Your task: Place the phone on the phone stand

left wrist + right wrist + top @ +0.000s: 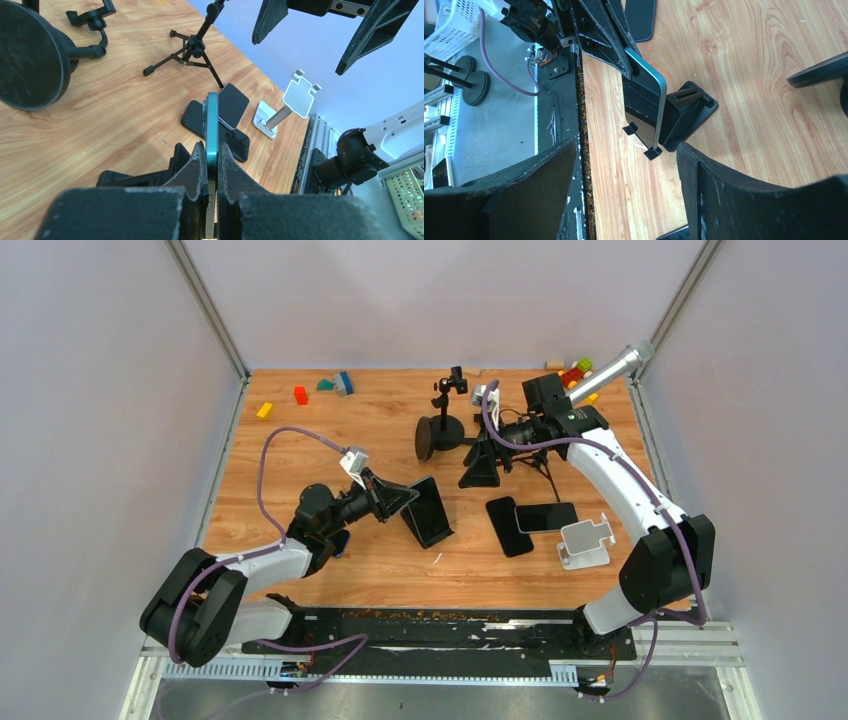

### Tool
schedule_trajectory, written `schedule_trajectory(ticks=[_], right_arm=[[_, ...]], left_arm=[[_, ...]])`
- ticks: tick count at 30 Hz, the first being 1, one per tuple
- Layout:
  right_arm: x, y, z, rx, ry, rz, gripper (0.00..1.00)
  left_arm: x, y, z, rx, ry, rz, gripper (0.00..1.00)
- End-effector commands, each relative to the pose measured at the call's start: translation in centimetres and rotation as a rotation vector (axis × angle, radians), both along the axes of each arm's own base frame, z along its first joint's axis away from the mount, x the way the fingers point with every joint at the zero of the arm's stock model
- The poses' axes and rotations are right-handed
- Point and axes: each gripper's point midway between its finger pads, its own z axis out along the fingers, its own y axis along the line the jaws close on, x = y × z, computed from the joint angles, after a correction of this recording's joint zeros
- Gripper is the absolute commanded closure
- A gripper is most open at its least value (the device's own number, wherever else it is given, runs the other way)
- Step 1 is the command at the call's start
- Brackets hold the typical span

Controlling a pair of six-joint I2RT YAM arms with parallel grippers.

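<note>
pale lilac walls [440, 300] enclose a wood-grain table [330, 420] under even light.

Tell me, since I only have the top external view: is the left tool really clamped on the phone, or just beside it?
Observer: Clamped. In the left wrist view the left tool is shut on the phone, which shows edge-on between its fingers.
Operator: Is the phone's lower end at the stand's lip?
Observer: In the right wrist view its lower corner is right at the small front hooks of the black phone stand. I cannot tell whether it touches them.
Operator: Is the right tool carrying anything?
Observer: No. The right tool is open, with nothing between its fingers, and it looks down on the phone and stand.
</note>
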Motion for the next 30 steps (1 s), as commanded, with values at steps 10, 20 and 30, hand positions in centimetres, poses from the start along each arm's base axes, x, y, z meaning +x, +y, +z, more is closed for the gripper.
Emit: schedule_trajectory(ticks=[10, 20, 30], right_arm=[[0.2, 0.3, 0.2, 0.036, -0.009, 0.025, 0.26], [0.3, 0.4, 0.0, 0.034, -0.002, 0.027, 0.26], [0.3, 0.4, -0.1, 0.034, -0.001, 0.028, 0.26]], left_arm=[[0.5, 0.0, 1.5, -0.026, -0.077, 0.028, 1.0], [0.4, 0.0, 0.4, -0.012, -0.037, 0.038, 1.0], [-0.1, 0.0, -0.2, 0.002, -0.026, 0.032, 1.0]])
